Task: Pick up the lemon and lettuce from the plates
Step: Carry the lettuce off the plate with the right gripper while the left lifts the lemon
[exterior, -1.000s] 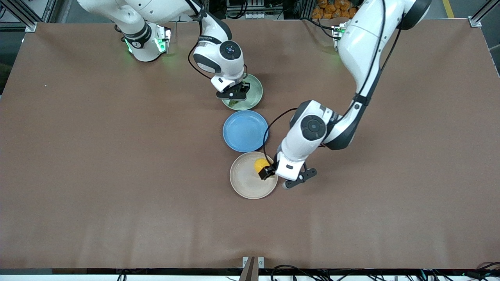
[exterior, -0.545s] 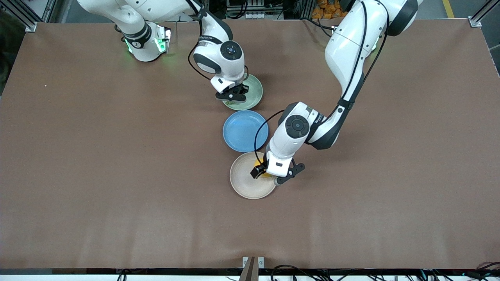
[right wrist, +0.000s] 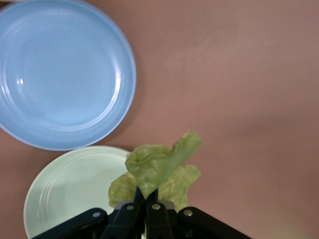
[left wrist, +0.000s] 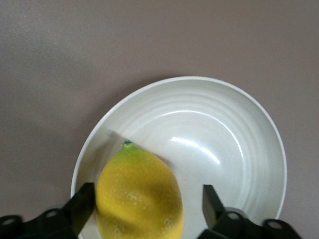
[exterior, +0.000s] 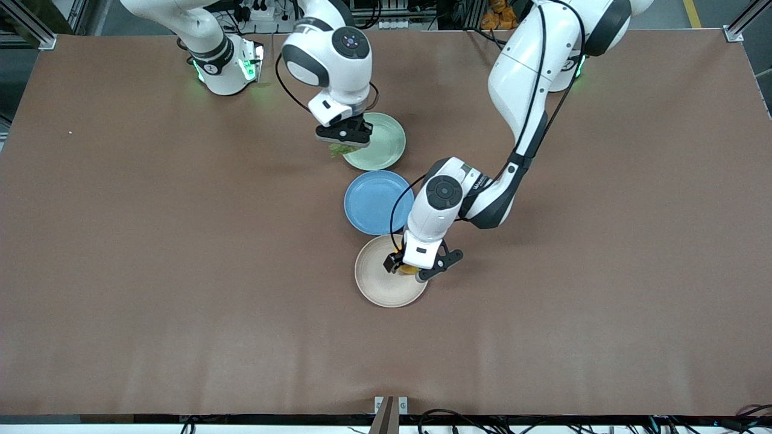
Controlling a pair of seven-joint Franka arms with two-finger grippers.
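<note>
**Lemon being straddled, lettuce being lifted**

Nearest the front camera, I am setting my left tool (exterior: 409, 269) down over the lemon (left wrist: 139, 191) on the beige plate (left wrist: 239, 144), fingers spread to either side of it so they can close on it; one finger is touching, the other standing apart. The blue plate (right wrist: 60, 74) is lying between the two plates, in nobody's way. Farthest, my right tool (exterior: 342, 137) is pinching the lettuce (right wrist: 157, 167) tight, holding it up over the green plate's (exterior: 380, 144) rim.
</note>
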